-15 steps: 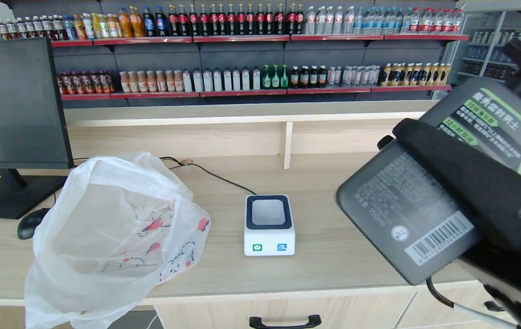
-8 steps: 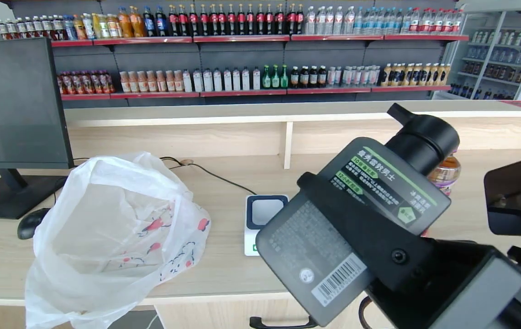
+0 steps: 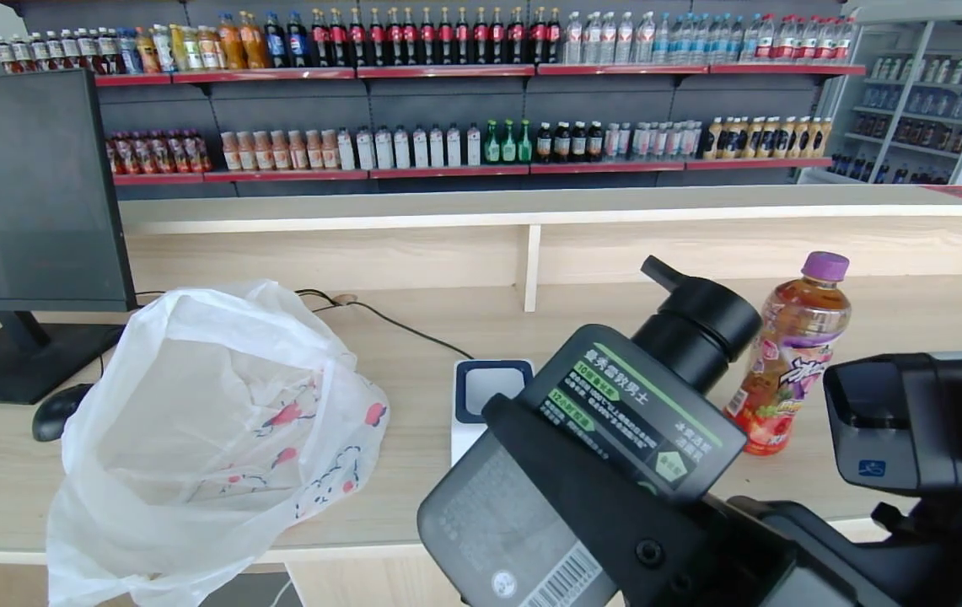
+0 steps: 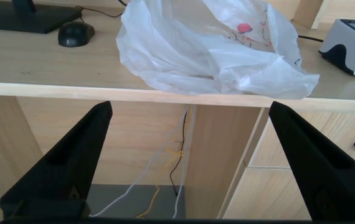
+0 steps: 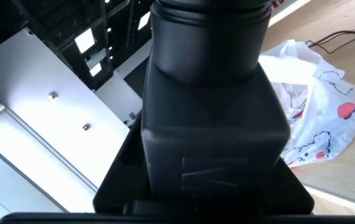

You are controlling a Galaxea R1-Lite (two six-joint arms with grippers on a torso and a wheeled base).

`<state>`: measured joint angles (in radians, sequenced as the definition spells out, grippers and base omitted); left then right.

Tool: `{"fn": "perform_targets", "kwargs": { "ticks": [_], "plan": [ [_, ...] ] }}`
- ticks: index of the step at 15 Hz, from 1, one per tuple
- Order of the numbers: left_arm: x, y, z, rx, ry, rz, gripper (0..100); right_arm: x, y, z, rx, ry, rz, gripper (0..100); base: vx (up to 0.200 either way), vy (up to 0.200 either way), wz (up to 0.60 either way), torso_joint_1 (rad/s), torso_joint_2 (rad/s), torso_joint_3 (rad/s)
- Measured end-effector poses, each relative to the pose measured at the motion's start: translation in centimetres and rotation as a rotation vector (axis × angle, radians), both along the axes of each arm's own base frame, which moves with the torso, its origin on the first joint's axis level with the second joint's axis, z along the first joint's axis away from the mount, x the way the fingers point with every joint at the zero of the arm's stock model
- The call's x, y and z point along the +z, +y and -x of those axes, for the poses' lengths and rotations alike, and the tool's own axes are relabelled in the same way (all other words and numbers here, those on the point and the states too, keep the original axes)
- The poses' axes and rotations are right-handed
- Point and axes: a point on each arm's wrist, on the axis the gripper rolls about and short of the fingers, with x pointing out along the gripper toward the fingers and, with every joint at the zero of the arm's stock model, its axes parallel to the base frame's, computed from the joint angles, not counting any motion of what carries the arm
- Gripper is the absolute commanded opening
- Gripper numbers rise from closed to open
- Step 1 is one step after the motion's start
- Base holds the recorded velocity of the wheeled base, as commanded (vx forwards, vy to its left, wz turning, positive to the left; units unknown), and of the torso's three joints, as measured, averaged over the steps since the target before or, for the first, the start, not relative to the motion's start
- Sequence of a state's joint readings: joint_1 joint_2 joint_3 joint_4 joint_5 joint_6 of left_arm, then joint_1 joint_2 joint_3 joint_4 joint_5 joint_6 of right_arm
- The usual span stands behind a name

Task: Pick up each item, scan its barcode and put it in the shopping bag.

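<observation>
Evidently the right tool [image 3: 615,506] has swung its load inward over the last second. The pump bottle [image 3: 641,421] started well to the right of the scanner [image 3: 485,392], came across and lower, and now hangs in front of the scanner's near right corner, hiding that part of it in the head view. The move has also uncovered a juice bottle [image 3: 788,354] standing upright on the counter [image 3: 599,303], to the scanner's right.

We judge the scan step to be under way but not done. The barcode [image 3: 563,583] faces up towards the head camera rather than the scanner's window, so the bottle would need turning before it reads. The shopping bag [image 3: 211,421] lies open, well left of the scanner.

The right tool is clamped across the bottle's body. The left tool [image 4: 187,162] has its fingers spread wide and holds nothing, left of the scanner and higher than the counter's front edge.

The bottle is dark grey and flat-sided, with a black pump head, a green-striped label and white print.
</observation>
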<state>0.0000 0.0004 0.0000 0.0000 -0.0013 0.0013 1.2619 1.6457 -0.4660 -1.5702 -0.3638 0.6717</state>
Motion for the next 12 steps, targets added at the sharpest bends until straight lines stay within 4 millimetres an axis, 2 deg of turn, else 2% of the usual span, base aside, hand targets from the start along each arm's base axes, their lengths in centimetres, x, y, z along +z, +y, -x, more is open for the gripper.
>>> {"fn": "perform_targets", "kwargs": {
  "ticks": [12],
  "plan": [
    [0.00, 0.00, 0.00, 0.000, 0.000, 0.000, 100, -0.40, -0.15, -0.92, -0.036, 0.003, 0.018, 0, 0.000, 0.000, 0.00, 0.000, 0.00, 0.000]
  ]
}}
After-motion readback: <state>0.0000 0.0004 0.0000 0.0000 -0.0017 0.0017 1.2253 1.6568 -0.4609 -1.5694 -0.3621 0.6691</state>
